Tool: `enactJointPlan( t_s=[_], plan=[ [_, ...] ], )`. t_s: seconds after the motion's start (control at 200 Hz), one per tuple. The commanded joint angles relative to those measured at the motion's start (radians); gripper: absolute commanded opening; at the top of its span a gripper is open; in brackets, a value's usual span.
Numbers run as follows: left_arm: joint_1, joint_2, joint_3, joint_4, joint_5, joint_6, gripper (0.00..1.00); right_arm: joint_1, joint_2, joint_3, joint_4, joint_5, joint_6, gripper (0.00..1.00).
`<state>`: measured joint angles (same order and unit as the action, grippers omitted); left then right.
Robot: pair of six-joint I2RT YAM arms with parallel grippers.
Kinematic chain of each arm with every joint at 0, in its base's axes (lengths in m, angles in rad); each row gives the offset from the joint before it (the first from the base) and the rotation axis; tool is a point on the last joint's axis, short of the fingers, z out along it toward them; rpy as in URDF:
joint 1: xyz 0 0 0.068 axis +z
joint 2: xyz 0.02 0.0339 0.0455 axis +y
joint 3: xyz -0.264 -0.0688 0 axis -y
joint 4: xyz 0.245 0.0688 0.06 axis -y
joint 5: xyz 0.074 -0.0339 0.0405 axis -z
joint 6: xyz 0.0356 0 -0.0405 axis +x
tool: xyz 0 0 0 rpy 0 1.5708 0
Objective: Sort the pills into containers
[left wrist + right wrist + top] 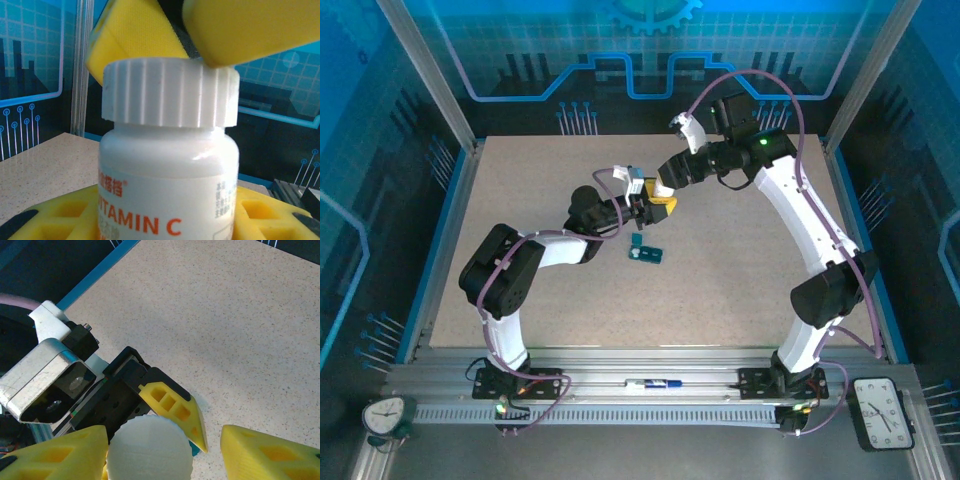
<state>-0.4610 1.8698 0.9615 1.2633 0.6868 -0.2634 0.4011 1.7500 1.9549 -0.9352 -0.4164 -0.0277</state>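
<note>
My left gripper [642, 207] is shut on a white bottle [167, 185] labelled VITAMIN C and holds it upright above the table. Its ribbed white cap [170, 92] is on. My right gripper [164, 436] hangs over the cap [149, 451] from above, open. One yellow finger [60, 455] touches the cap's side and the other [270, 455] stands a gap away. The containers, a small teal pill box [647, 254], lie on the table just in front of the bottle. The pills are hidden.
The speckled beige table [740, 270] is bounded by blue rails and aluminium posts [455, 195]. Both arms meet near the table's middle. Two clocks [882, 410] and a pen [655, 383] sit on the near frame, outside the table.
</note>
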Motion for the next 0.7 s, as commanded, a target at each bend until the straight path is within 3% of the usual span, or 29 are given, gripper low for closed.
enactJointPlan(
  t_s=[0.0, 0.37, 0.695],
  plan=[
    [-0.004, -0.033, 0.013, 0.05, 0.024, -0.013, 0.0, 0.013, 0.006, -0.009, -0.022, 0.008, -0.009, 0.62],
    [-0.003, -0.029, 0.016, 0.05, 0.023, -0.013, 0.0, 0.015, 0.006, -0.027, -0.022, 0.009, -0.012, 0.63],
    [-0.002, -0.028, 0.017, 0.05, 0.022, -0.013, 0.0, 0.018, 0.008, -0.046, -0.018, 0.008, -0.006, 0.48]
  ],
)
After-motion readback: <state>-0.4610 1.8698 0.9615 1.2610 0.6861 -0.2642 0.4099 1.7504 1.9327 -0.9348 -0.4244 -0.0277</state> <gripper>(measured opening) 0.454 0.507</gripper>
